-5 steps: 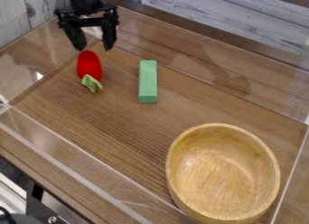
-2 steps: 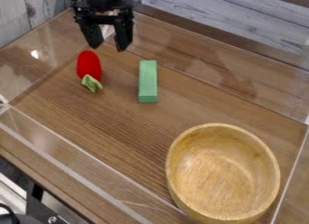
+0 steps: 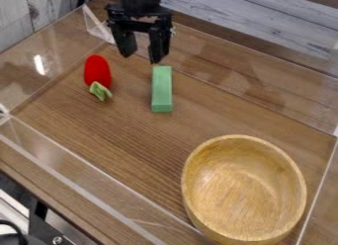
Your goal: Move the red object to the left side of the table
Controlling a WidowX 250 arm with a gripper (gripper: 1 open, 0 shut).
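The red object (image 3: 97,71) is a small red toy fruit with a light-green stem end, lying on the table (image 3: 119,150) toward its left side. My gripper (image 3: 141,49) hangs open above the back of the table, up and to the right of the fruit and just behind the far end of the green block. Nothing is between its two dark fingers (image 3: 122,44).
A green rectangular block (image 3: 161,89) lies right of the fruit. A large wooden bowl (image 3: 244,187) sits at the front right. Low clear acrylic walls (image 3: 53,160) border the tabletop.
The gripper has travelled to the right along the back of the table, from above the red fruit to behind the green block, staying open. The fruit, block and bowl have not moved.
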